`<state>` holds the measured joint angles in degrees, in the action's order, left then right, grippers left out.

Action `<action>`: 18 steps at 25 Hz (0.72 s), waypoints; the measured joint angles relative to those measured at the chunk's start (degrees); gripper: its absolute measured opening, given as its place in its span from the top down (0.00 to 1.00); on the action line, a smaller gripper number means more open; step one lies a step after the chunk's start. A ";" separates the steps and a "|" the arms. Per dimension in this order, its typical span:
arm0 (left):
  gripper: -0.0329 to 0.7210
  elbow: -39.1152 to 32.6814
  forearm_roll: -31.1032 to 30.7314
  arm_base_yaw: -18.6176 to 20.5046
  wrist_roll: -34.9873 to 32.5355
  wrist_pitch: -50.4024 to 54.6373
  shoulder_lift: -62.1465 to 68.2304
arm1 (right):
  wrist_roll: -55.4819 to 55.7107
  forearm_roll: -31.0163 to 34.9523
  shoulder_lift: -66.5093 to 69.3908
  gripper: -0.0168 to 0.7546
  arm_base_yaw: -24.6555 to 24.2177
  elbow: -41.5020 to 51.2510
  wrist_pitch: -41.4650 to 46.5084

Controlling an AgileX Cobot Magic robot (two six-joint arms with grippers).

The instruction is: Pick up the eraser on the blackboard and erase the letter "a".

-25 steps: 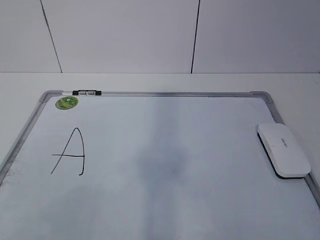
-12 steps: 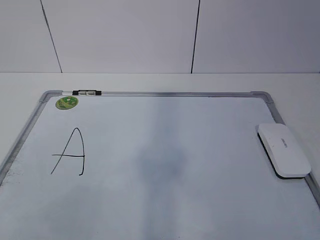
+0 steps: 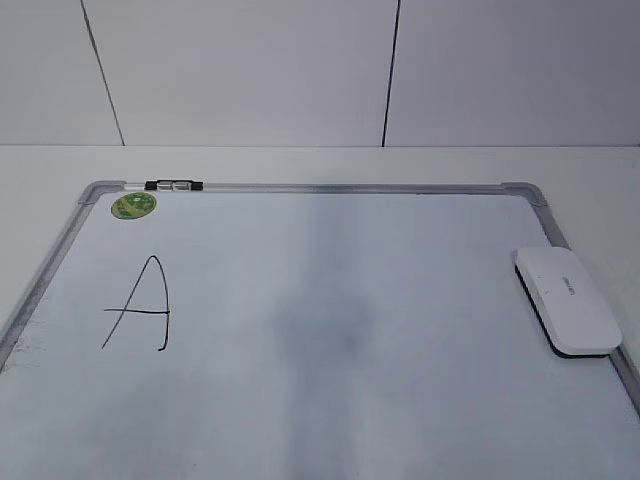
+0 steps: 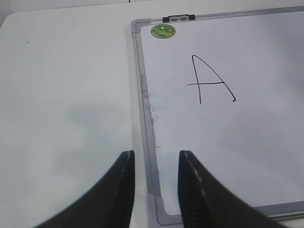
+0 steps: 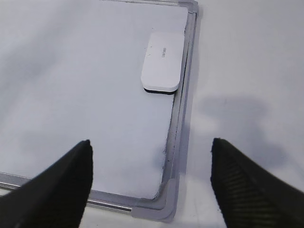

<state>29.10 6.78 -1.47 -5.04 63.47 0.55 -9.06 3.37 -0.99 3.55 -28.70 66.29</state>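
The eraser (image 3: 567,300) is a flat white block with a dark underside, lying on the right edge of the blackboard (image 3: 330,430). It also shows in the right wrist view (image 5: 163,61). No small "a" shows; only a tall capital "A" (image 3: 140,305) stands at the board's left, also in the left wrist view (image 4: 210,80). My left gripper (image 4: 156,156) is open and empty above the board's near left corner. My right gripper (image 5: 151,142) is wide open and empty above the near right corner, well short of the eraser. Neither gripper shows in the exterior view.
A round green sticker (image 3: 133,206) sits in the board's far left corner, beside a black and white clip (image 3: 173,185) on the frame. A faint grey shadow falls on the board's middle. White table surrounds the board; a white panelled wall stands behind.
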 joint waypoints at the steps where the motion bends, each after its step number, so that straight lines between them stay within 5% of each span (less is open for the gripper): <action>1: 0.65 0.00 0.00 0.00 0.00 0.00 0.00 | 0.00 0.00 0.00 0.21 -0.10 0.00 0.00; 10: 0.65 0.00 0.11 -1.51 0.00 0.00 0.00 | 0.00 0.00 -0.08 0.21 -8.49 0.10 0.00; 18: 0.65 0.00 0.11 -2.77 0.00 0.00 0.00 | 0.00 0.00 -0.08 0.21 -9.04 0.10 0.00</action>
<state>29.10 6.88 -4.24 -5.04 63.47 0.55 -9.06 3.37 -1.07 -5.49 -28.60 66.29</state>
